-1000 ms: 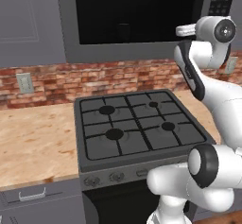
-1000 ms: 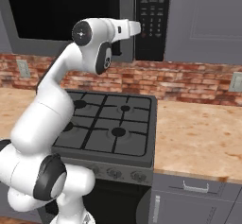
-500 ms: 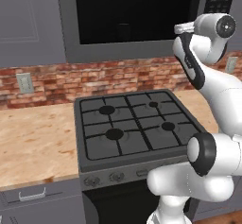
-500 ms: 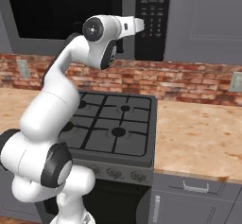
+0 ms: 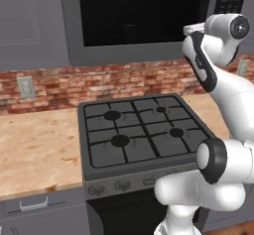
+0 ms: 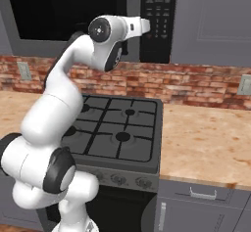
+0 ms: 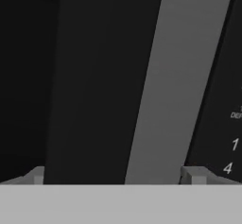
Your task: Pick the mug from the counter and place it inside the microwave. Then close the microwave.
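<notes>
Jaws: I see them spread wide, empty, right at the microwave (image 6: 98, 15) door frame.
Microwave: door shut, above the stove (image 5: 139, 135).
Worktop (image 6: 206, 143): flanks the stove left and right.

The microwave (image 5: 144, 16) is dark grey-black with a black glass door and a black keypad panel (image 6: 158, 20) printed in white. The tabletop (image 5: 34, 152) is light tan wood grain with reddish-brown blotches, over grey drawers (image 6: 206, 211) with silver handles. Behind runs a red-brown brick wall (image 5: 99, 83). The stovetop (image 5: 141, 135) is black. The arm (image 6: 63, 104) is white with dark joints.
</notes>
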